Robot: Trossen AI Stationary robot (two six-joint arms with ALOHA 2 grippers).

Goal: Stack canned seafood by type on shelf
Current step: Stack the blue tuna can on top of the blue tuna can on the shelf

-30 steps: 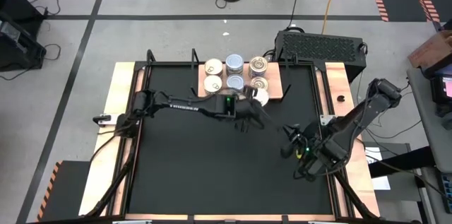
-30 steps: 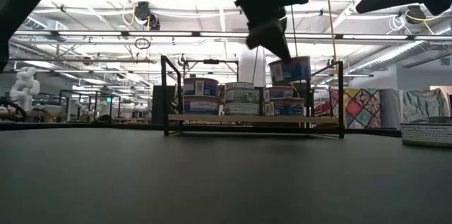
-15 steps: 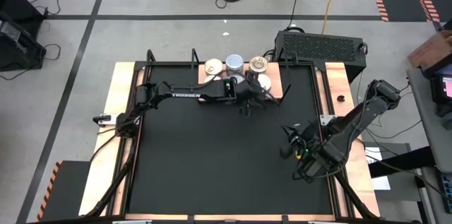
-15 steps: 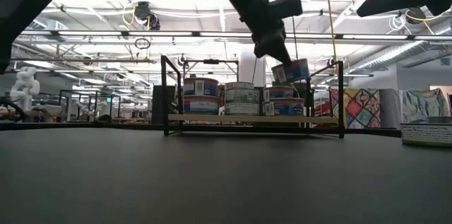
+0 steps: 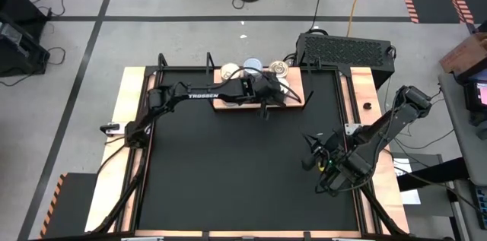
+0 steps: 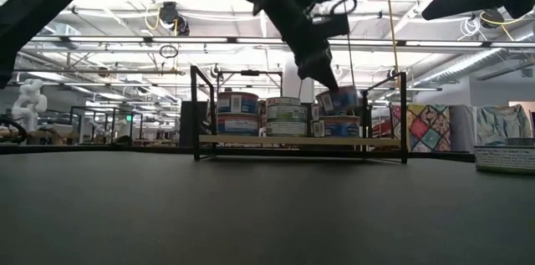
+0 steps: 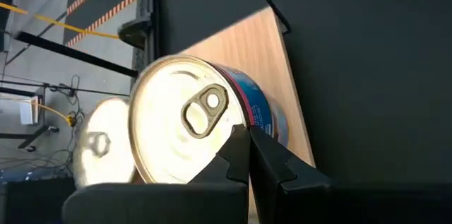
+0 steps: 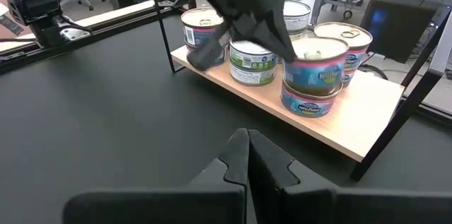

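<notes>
The left gripper (image 8: 272,37) was pinched on a blue-labelled tin (image 8: 316,65), carrying it tilted just over a matching tin (image 8: 311,101) on the shelf (image 8: 353,121); whether the two tins already touched could not be told. The main risk, as I judged it, was that tilt: if the fingers let go before the tin sat flat on the one directly below them, it could slide off the lower rim, roll toward the open end of the board, or knock the green-labelled stack (image 8: 252,61) just beside the gripper. A second risk was the arm itself, reaching low across the other tins; a sideways correction could sweep the pink-labelled stack (image 8: 202,37) behind the wrist. From the left wrist view the held tin (image 7: 191,128) looked short and round, with a cream-gold top, a ring pull, a blue label and a pink band under the rim; smooth metal, likely slippery. Another pale-topped tin (image 7: 106,150) lay just beyond it. The right gripper (image 5: 310,157) waited well away from the shelf over the black tabletop (image 5: 228,172), its fingers pressed together and empty.
</notes>
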